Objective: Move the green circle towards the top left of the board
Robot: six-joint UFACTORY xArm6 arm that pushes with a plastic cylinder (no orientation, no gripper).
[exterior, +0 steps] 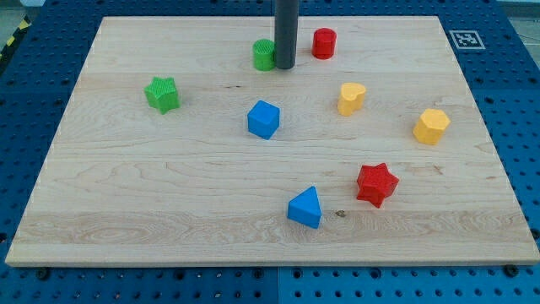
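Observation:
The green circle (pixel 264 55) is a short green cylinder near the view's top, a little left of centre on the wooden board (pixel 169 186). The dark rod comes down from the view's top edge, and my tip (pixel 285 67) rests on the board right against the green circle's right side. Whether they touch I cannot tell, but no gap shows.
A red cylinder (pixel 324 43) stands just right of the rod. A green star (pixel 162 94) lies at the left. A blue cube (pixel 263 119), a yellow heart (pixel 351 98), a yellow hexagon (pixel 431 127), a red star (pixel 375 184) and a blue triangle (pixel 305 208) lie lower down.

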